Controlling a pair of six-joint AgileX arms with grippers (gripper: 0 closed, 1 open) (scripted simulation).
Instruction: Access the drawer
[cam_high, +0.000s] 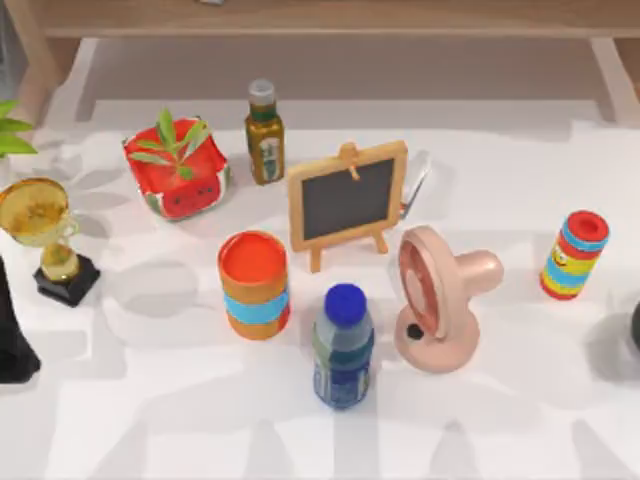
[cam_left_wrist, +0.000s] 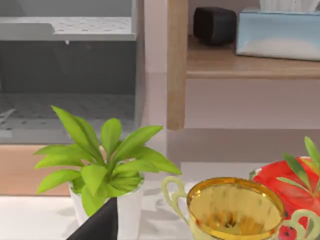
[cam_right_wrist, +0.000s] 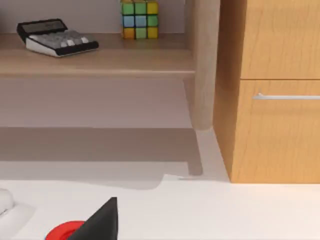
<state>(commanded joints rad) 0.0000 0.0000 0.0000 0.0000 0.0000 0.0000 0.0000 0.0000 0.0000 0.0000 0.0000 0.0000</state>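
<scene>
The drawer (cam_right_wrist: 280, 135) is a light wooden front with a silver bar handle (cam_right_wrist: 287, 96), set in a cabinet standing on the table behind its white surface. It sits flush with the cabinet, well beyond my right gripper (cam_right_wrist: 100, 220), whose black tip shows low in the right wrist view. My right arm (cam_high: 634, 325) rests at the table's right edge. My left arm (cam_high: 12, 345) rests at the left edge, and my left gripper (cam_left_wrist: 100, 225) faces a potted plant (cam_left_wrist: 102, 170) and a gold trophy cup (cam_left_wrist: 232, 207).
The table holds the trophy (cam_high: 45, 235), a watermelon-patterned pot (cam_high: 178, 170), an oil bottle (cam_high: 264, 135), a small blackboard (cam_high: 348, 200), an orange can (cam_high: 254, 285), a blue-capped bottle (cam_high: 343, 345), a pink fan (cam_high: 440, 295) and a striped can (cam_high: 575, 255). A wooden shelf (cam_high: 320, 18) runs along the back.
</scene>
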